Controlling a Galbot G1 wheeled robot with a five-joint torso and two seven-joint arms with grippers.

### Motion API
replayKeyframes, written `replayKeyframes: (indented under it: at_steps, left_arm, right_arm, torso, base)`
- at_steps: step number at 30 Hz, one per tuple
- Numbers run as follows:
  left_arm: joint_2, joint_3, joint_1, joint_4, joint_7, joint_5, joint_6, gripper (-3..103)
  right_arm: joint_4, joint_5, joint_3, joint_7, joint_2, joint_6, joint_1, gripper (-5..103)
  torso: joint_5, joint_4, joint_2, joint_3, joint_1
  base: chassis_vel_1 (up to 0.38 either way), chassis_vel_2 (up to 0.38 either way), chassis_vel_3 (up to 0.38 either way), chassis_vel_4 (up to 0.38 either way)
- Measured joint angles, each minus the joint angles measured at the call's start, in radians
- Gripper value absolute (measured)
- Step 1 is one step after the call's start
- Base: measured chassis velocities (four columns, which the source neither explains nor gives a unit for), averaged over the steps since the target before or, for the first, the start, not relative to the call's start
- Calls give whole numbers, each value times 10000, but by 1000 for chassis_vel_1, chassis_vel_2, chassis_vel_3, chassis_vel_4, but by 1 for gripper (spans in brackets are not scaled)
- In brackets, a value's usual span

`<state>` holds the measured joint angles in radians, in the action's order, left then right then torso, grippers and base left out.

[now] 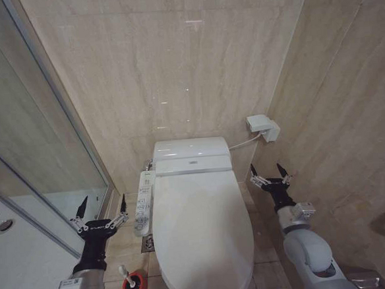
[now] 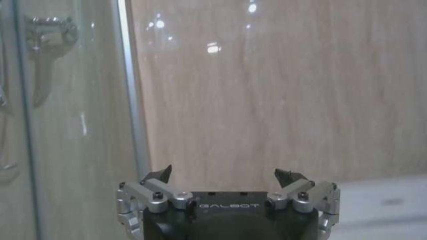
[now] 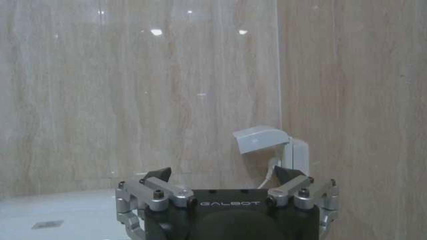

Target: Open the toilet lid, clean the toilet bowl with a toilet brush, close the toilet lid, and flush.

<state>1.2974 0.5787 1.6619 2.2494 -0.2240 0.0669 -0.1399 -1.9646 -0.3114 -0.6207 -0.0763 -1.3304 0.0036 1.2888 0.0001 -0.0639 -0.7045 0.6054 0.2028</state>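
Nearest the robot, to the left of the toilet's front end, the toilet brush point(image 1: 124, 273) stands in its red holder point(image 1: 134, 287) on the floor, untouched by either arm. Just above it, to the left of the toilet, the left gripper point(image 1: 102, 206) hovers with its fingers spread wide apart and nothing between them. On the opposite side of the toilet, the right gripper point(image 1: 268, 171) is held up near the side wall, fingers likewise spread and empty.

Between the two arms the toilet lid point(image 1: 200, 230) lies flat and closed, hiding the toilet bowl, so no staining can be checked. A control panel point(image 1: 144, 202) runs along the toilet's left edge. Behind the lid sits the tank point(image 1: 191, 154), and to the right of it a white wall box point(image 1: 262, 126).

Judging from this, the task looks to be at its very start: lid unopened, brush unpicked, scrubbing, closing and flushing all left.
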Motion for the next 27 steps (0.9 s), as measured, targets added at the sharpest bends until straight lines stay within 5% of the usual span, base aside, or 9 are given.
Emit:
replayKeyframes:
  at_steps: [6,16,27]
  left_arm:
    - [22,547,-188,-1775,262,643,-2022,100]
    - [105,636,-122,-1524,-172,690,-1498,100]
    - [180,387,-25,-1436,16,424,-1681,100]
  right_arm:
    - [0,1,0,0,0,0,0,100]
    - [0,0,0,0,0,0,0,100]
    - [0,0,0,0,0,0,0,100]
  torso:
    - [-4,-2,0,0,0]
    - [-1,-1,0,0,1]
    - [0,-1,0,0,0]
  base:
    - [0,0,0,0]
    - [0,0,0,0]
    - [0,0,0,0]
